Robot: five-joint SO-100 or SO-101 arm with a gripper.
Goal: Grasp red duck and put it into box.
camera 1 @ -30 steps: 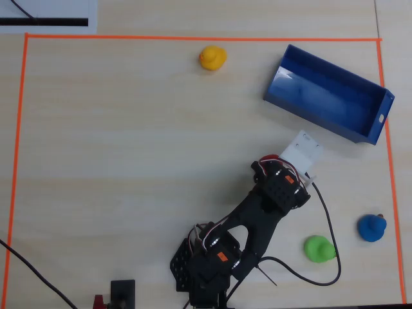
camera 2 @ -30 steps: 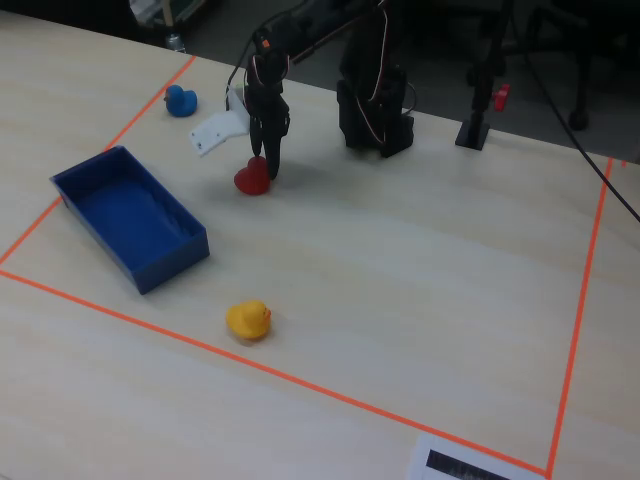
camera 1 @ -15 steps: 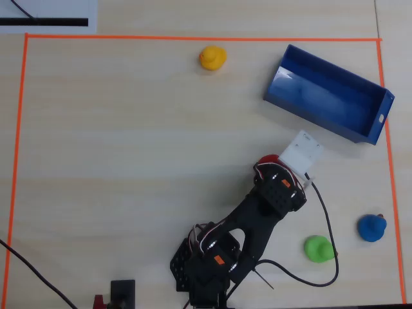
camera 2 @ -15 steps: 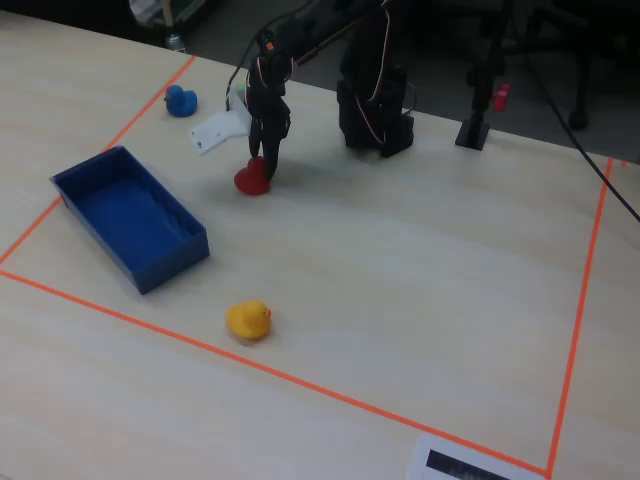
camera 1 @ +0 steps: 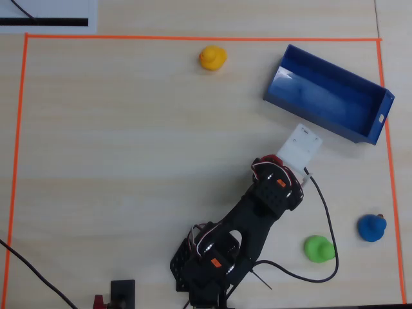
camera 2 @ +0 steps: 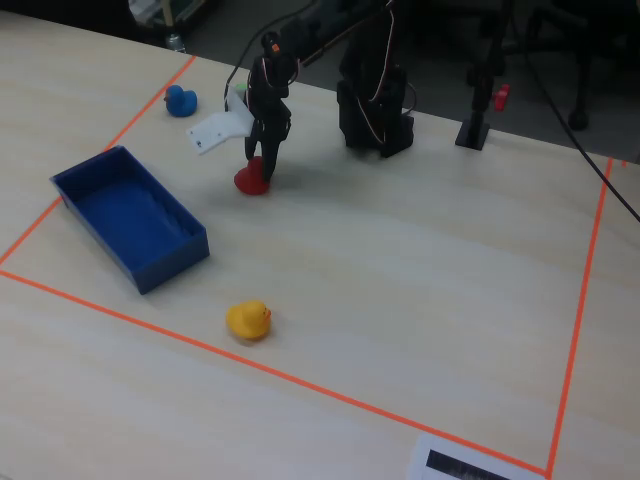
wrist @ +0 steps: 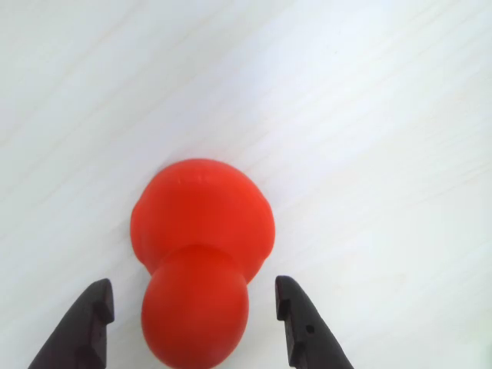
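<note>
Pale wooden table (camera 2: 420, 270), fingers (wrist: 197, 327) spread open astride red duck (wrist: 200, 254), gaps either side, nothing gripped

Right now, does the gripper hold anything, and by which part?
Nothing is held. The gripper is open, one finger each side of the red duck, not touching it.

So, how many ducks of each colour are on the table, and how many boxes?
Red duck: 1
Yellow duck: 1
Green duck: 1
Blue duck: 1
Blue box: 1
Total: 5 things, 4 ducks and 1 box.
</note>
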